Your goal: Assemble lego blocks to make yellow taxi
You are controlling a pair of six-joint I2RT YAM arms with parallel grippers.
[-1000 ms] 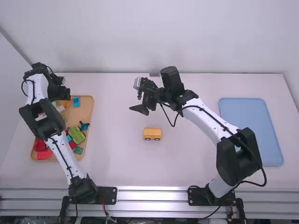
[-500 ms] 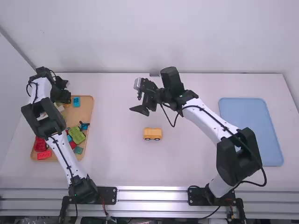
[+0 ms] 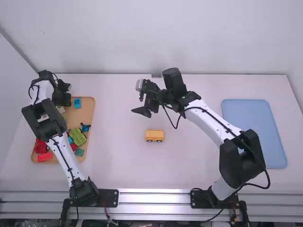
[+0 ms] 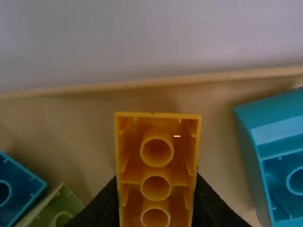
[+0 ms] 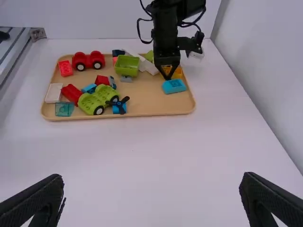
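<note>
Now pinching yellow block (image 4: 156, 176) in left gripper (image 3: 62, 100), lengthwise, square-on to tray (image 4: 156, 82) rim; holding right gripper (image 3: 137, 104) spread wide.

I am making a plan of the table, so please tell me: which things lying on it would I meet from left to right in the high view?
Tan tray, small yellow vehicle piece, blue tray.

Colourful blocks (image 5: 127, 64) in a shallow wooden tray (image 5: 151, 101)
</note>
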